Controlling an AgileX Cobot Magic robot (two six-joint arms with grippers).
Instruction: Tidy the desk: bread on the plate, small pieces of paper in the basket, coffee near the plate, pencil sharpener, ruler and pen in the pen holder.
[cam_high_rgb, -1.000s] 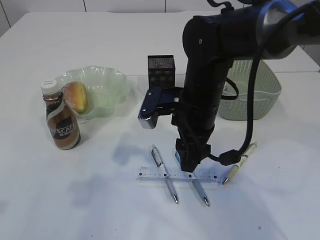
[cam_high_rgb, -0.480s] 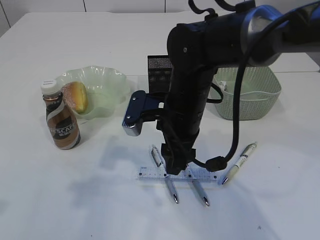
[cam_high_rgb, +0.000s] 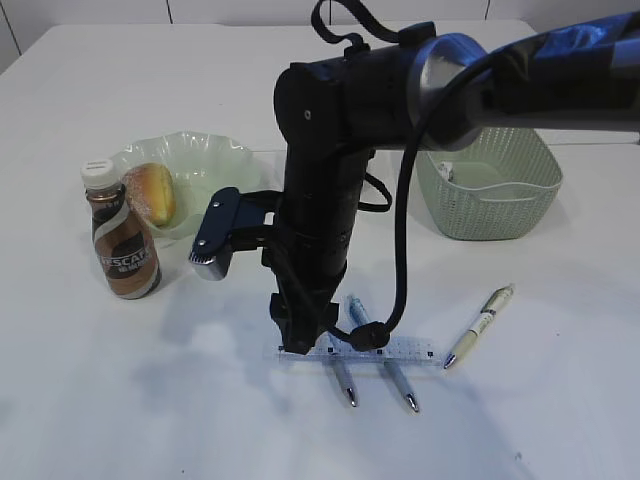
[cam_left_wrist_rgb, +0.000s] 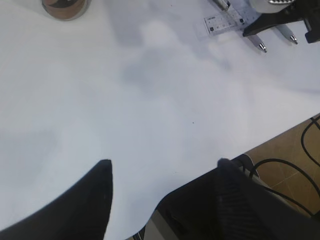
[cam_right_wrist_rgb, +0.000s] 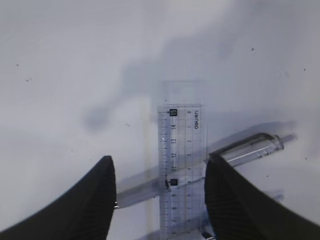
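Your right gripper (cam_right_wrist_rgb: 157, 200) stands wide and empty, straddling the clear plastic ruler (cam_right_wrist_rgb: 181, 165) on the white tabletop (cam_high_rgb: 150, 400). Its long axis runs between the fingers, across two silver pens (cam_high_rgb: 345, 380). Only the right wrist view shows this alignment; your left gripper (cam_left_wrist_rgb: 162, 200), also wide, hangs far away.

White table (cam_high_rgb: 560, 420), brown floor (cam_left_wrist_rgb: 290, 150)
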